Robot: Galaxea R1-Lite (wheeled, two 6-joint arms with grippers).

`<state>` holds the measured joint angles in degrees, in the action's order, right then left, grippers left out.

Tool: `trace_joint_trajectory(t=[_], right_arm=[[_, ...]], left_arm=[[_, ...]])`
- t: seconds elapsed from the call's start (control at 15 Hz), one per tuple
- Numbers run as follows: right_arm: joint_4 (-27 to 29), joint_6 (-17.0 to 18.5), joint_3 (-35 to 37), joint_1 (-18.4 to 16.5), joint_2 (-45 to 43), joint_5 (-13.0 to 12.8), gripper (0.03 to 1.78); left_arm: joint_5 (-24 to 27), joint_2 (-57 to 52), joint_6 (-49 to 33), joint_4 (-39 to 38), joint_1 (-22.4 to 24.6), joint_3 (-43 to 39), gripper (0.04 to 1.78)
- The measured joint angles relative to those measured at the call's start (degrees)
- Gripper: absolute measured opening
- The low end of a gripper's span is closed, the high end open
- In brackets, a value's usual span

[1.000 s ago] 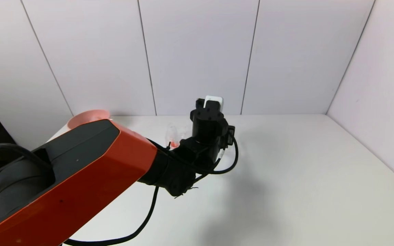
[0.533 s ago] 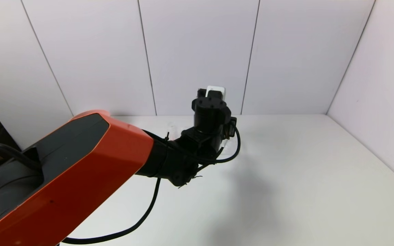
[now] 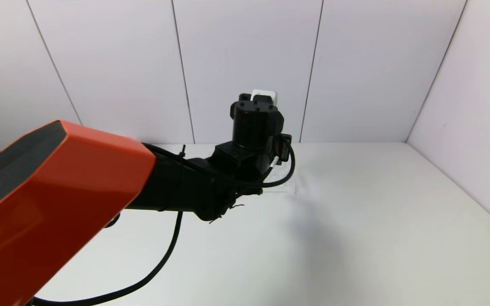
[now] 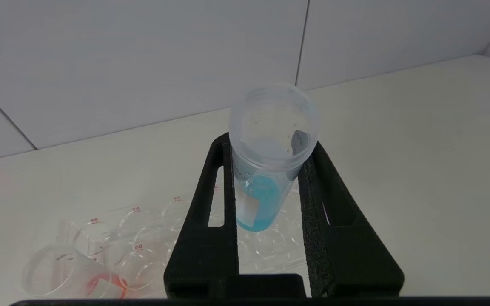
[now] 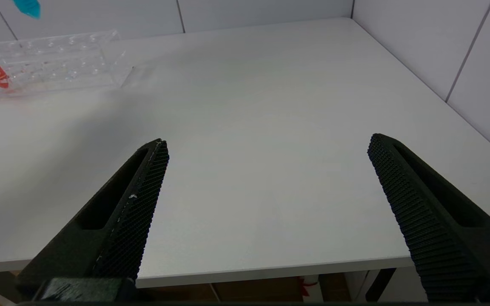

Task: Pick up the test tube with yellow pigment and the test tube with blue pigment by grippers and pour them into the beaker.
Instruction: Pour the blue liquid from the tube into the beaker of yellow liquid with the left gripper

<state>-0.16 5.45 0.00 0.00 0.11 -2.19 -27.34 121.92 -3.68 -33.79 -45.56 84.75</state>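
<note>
Left wrist view: left gripper [image 4: 266, 187] clamps the slim clear test tube with blue pigment [image 4: 266, 170], above the clear plastic tube rack [image 4: 155, 229].
Right gripper [image 5: 266, 199]: fingers spread, holding nothing, over white table [image 5: 270, 106].

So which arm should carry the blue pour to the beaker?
Left, I'd say. The left gripper is already shut on the test tube with blue pigment, held above the clear tube rack. The right gripper hangs open and empty over the near table edge. The beaker isn't clearly visible.
</note>
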Motion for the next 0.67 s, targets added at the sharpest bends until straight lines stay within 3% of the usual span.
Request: trace_joint_trajectory(t=[0.33, 0.67], right_arm=[[0.0, 0.0, 0.0, 0.0, 0.0, 0.0, 1.71], [0.0, 0.0, 0.0, 0.0, 0.0, 0.0, 1.71]], left_arm=[[0.6, -9.8, -0.2, 7.0, 3.4, -5.3, 0.44], [4.5, -20.8, -1.7, 11.9, 10.0, -13.7, 0.44]])
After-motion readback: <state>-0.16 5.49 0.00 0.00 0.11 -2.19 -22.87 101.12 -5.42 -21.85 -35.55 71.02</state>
